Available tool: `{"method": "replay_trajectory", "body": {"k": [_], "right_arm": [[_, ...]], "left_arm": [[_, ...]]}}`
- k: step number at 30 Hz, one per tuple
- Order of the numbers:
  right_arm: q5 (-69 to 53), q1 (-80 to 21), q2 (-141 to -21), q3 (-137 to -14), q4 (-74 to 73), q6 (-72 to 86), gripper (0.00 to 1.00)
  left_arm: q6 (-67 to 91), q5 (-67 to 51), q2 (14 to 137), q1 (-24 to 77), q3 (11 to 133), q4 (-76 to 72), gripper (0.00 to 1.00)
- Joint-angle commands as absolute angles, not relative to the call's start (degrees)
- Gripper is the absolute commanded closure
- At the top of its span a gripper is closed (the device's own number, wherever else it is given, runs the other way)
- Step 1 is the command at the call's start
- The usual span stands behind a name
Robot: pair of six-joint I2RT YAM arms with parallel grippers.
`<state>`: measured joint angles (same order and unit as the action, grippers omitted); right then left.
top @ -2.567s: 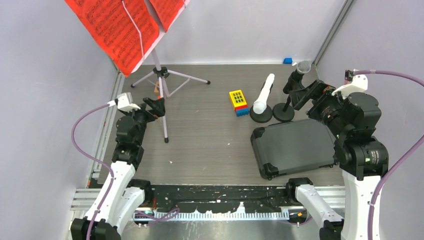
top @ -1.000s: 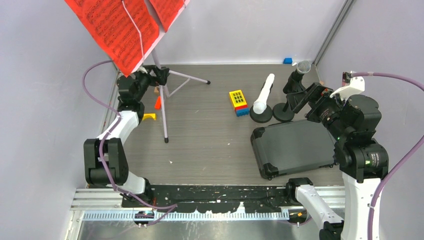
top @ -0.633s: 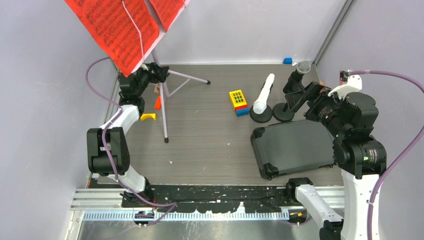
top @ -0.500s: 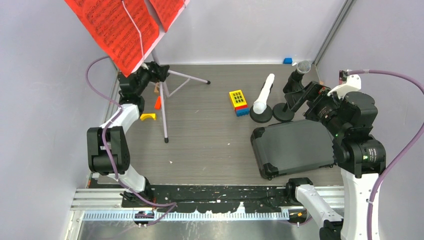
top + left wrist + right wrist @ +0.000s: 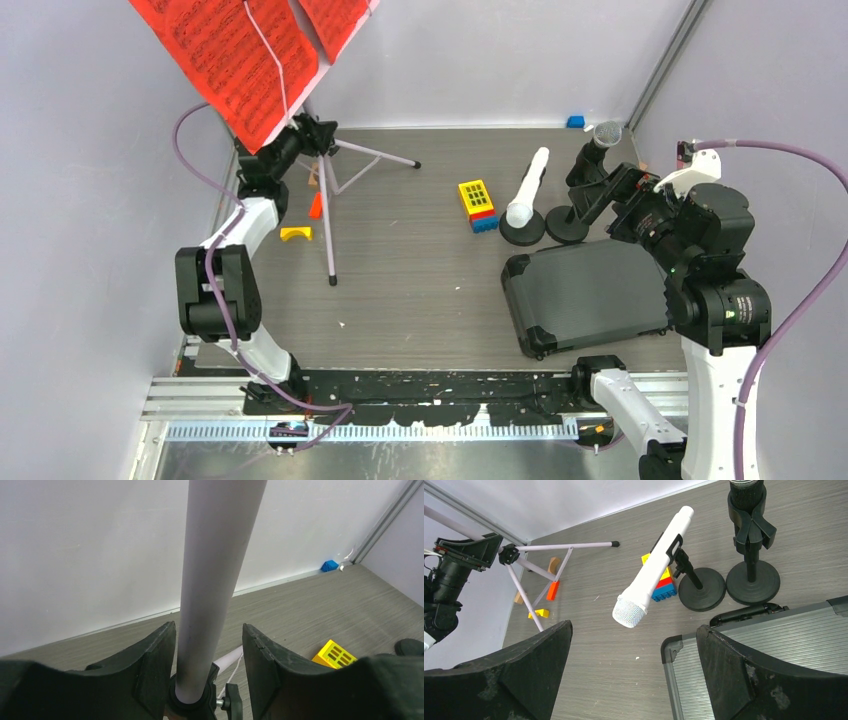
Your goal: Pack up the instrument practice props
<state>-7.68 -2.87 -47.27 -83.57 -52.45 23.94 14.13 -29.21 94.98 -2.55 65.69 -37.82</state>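
Note:
Red sheet-music pages (image 5: 235,55) rest on the music stand at the back left. Its lilac pole (image 5: 215,580) runs down to the tripod legs (image 5: 365,152). My left gripper (image 5: 308,133) (image 5: 209,627) is open around the pole just above the black leg hub; the left finger lies against the pole and the right finger stands apart. The white microphone (image 5: 528,187) (image 5: 651,577) leans in one black round-based holder (image 5: 522,230). The black grey-headed microphone (image 5: 600,140) (image 5: 746,500) stands in the other holder (image 5: 567,228). My right gripper (image 5: 612,188) (image 5: 634,630) hangs open and holds nothing.
A dark hard case (image 5: 590,290) (image 5: 774,645) lies shut at front right, below my right gripper. A yellow, red and blue block (image 5: 477,205) sits mid-floor. An orange block (image 5: 315,206) and a yellow arch (image 5: 295,234) lie by the tripod. Walls stand close on the left, back and right.
My left gripper has pushed forward onto the stand's pole and its jaws have narrowed round it. The right arm has hardly moved.

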Motion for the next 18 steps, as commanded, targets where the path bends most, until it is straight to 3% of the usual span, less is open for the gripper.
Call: {"method": "replay_trajectory", "body": {"k": [1,7,14,18], "right_arm": [[-8.9,-2.9,-47.3,-83.3,-52.0,24.0,0.00],[-8.9,-2.9,-47.3,-82.9,-52.0,24.0,0.00],[-8.8,-2.9,-47.3,-82.7,-52.0,24.2,0.00],[-8.8,-2.9,-47.2,-82.6,-52.0,24.2,0.00]], "left_arm": [[10.6,-29.6,95.6,-3.0,67.6,-35.8,0.48],[7.4,-28.3,96.1,-2.9,67.8,-32.3,0.50],[6.0,-32.0,97.6,-2.9,70.6,-28.1,0.78],[7.3,-34.3,98.1,-3.0,71.1,-28.8,0.89]]}}
